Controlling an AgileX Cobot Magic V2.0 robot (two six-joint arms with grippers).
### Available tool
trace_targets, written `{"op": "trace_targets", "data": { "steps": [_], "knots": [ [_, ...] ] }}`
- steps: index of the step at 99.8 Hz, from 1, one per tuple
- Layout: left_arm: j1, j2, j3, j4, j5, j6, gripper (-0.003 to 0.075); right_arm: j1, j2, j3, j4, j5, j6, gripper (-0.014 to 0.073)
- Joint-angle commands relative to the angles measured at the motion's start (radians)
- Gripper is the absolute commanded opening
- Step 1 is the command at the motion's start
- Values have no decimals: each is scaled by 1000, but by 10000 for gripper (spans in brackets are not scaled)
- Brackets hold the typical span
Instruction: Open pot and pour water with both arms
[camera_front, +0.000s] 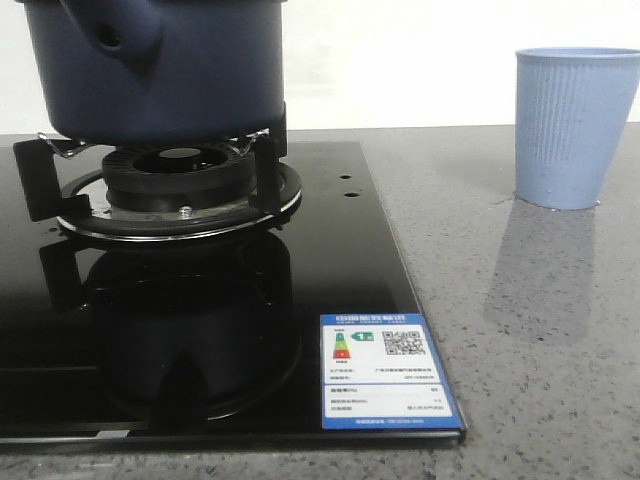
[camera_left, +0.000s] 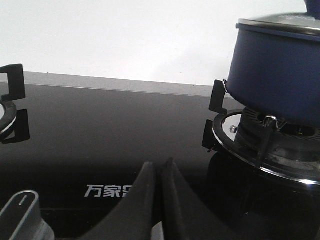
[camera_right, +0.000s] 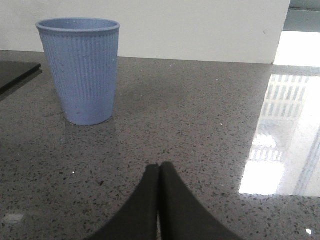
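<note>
The dark navy-blue pot (camera_front: 160, 70) stands on the gas burner (camera_front: 180, 190) at the front view's upper left, its stubby tubular handle (camera_front: 115, 35) facing the camera. In the left wrist view the pot (camera_left: 277, 70) carries a metal-rimmed lid (camera_left: 280, 25). A light blue ribbed cup (camera_front: 575, 125) stands on the grey counter at the right, and it also shows in the right wrist view (camera_right: 80, 70). My left gripper (camera_left: 159, 165) is shut and empty above the black glass hob, apart from the pot. My right gripper (camera_right: 159, 166) is shut and empty above the counter, short of the cup.
The black glass hob (camera_front: 330, 260) bears an energy label (camera_front: 385, 370) at its front corner. A second burner's support (camera_left: 10, 95) and a control knob (camera_left: 22, 215) show in the left wrist view. The speckled grey counter (camera_right: 200, 115) ends at a white wall behind.
</note>
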Motion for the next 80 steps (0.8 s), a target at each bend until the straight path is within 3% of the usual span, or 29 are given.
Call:
{"op": "trace_targets", "data": {
  "steps": [1,66,80],
  "knots": [
    [1,-24,15,-8,-75,-9,-16,0,-24,18,0,-73,-7,-61],
    [1,-24,15,-8,-85,-9,-16,0,-24,18,0,-107,-7,-61],
    [1,-24,13,-28,-122,-9,-16,0,-24,18,54,-138,-7,-61]
  ]
}}
